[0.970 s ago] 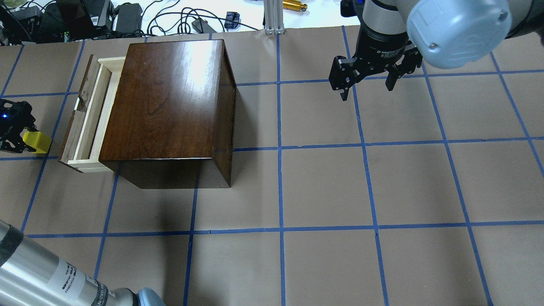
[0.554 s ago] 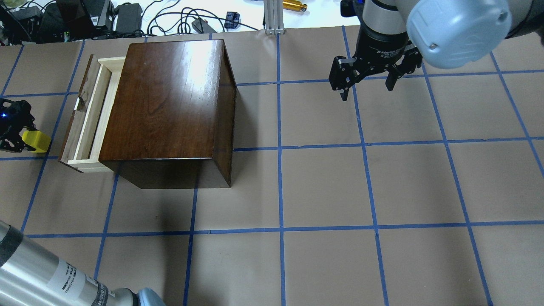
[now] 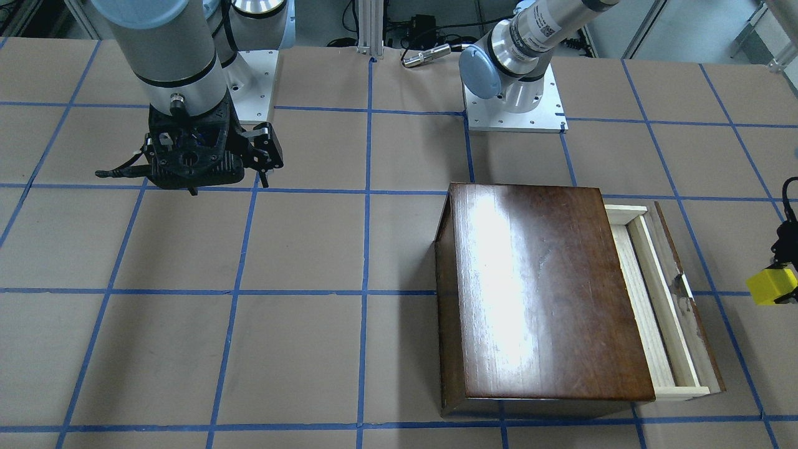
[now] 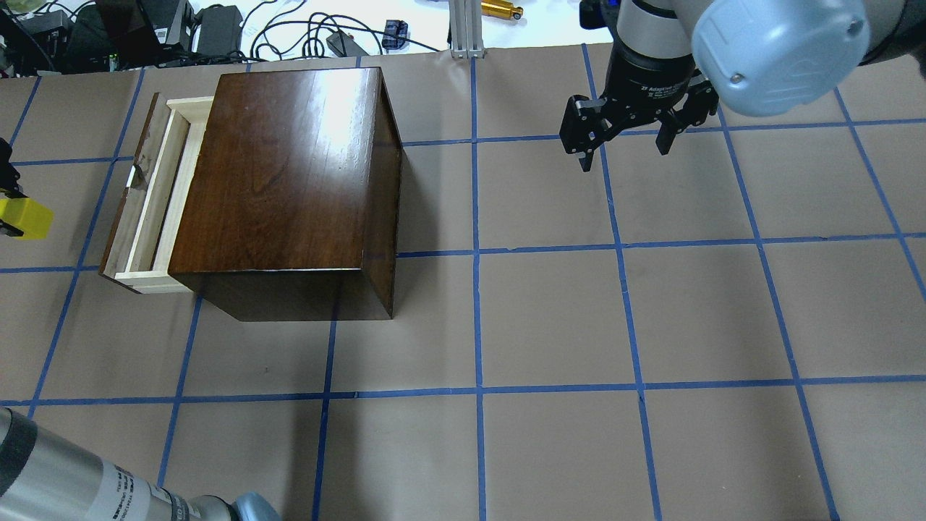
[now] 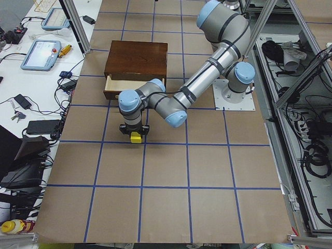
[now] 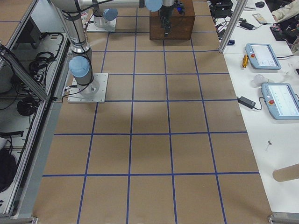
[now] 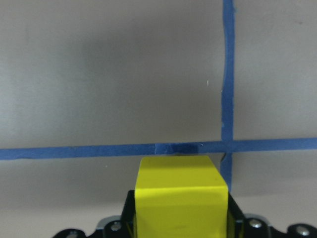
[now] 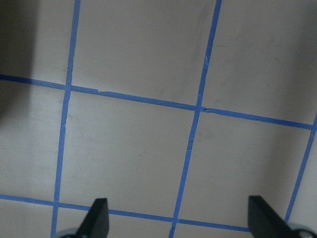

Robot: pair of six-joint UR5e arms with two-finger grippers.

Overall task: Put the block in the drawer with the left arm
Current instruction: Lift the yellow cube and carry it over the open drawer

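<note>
1. Outside the drawer's (image 4: 165,189) dark front panel, the left claw (image 5: 134,132) is clamped on the yellow block (image 4: 25,218), above the bench (image 4: 550,318); block and drawer are near but apart.
2. Drawer stands pulled out of the dark box (image 4: 289,166).
3. Right claw (image 4: 623,153) hangs with fingers spread, gripping nothing, well apart from the box.

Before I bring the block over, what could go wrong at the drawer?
1. The drawer shows only a narrow open strip between its front panel and the box. The block, held by the left gripper, may catch on either edge and tip out.
2. The gripper sticks out past the block on both sides, so it might strike the panel or box top when lowering.
</note>
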